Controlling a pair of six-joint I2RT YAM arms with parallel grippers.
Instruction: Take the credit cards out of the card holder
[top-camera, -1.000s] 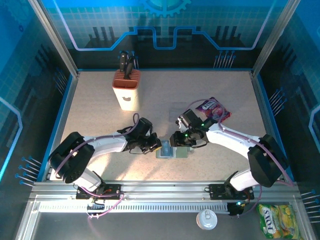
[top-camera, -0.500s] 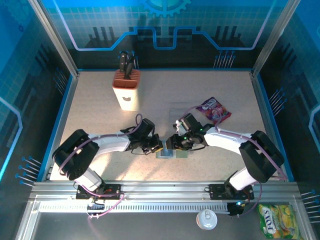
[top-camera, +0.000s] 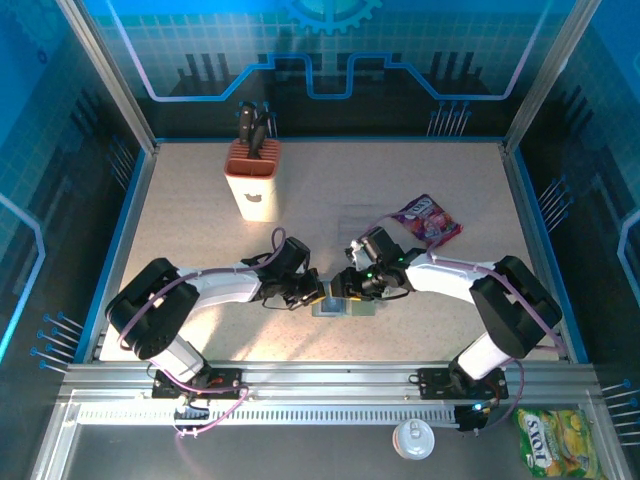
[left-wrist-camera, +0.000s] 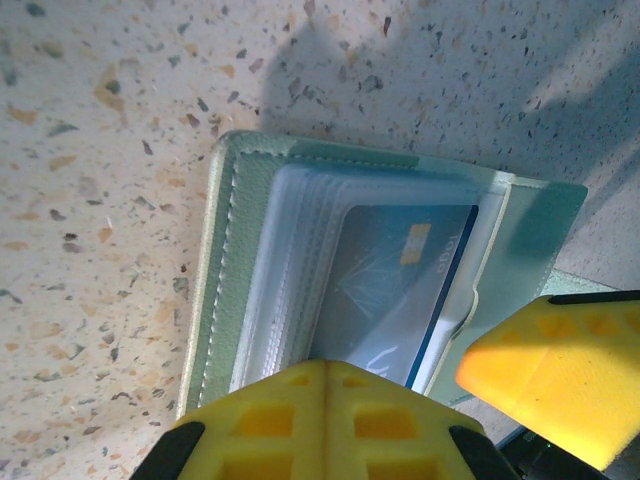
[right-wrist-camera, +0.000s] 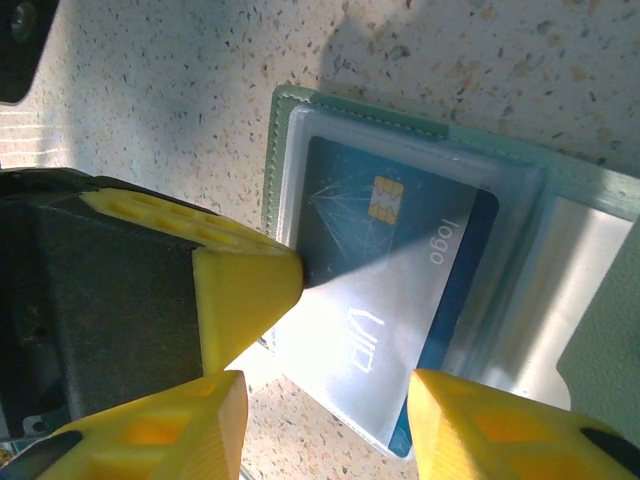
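Across the speckled beige stone-look table (top-camera: 420, 170), the 2 arms meet at the near middle. They are well apart from the tan knife block with dark handles (top-camera: 252, 185) at the back left and the glossy purple snack packet (top-camera: 427, 219) to the right.

Between the arms lies the small grey-green bifold card holder (top-camera: 345, 306), opened flat. Its matte, stitched panel frames a stack of cloudy clear plastic sleeves (left-wrist-camera: 300, 260). Inside the top sleeve sits a thin blue credit card (right-wrist-camera: 400, 250) with a gold chip and pale print, stiff and smooth under the crinkled film. No card is out yet.

The left gripper (left-wrist-camera: 325, 375) has its yellow ribbed fingers (left-wrist-camera: 270, 420) pressed together into 1 wedge, tip at the sleeve's edge. I judge it is pinning the light holder so it cannot slide. The right gripper (right-wrist-camera: 325, 400) stands half-spread, its 2 fingers straddling the card's near end with nothing clamped that I can see. It is probably lined up to pinch the card and draw it from the sleeve's mouth.
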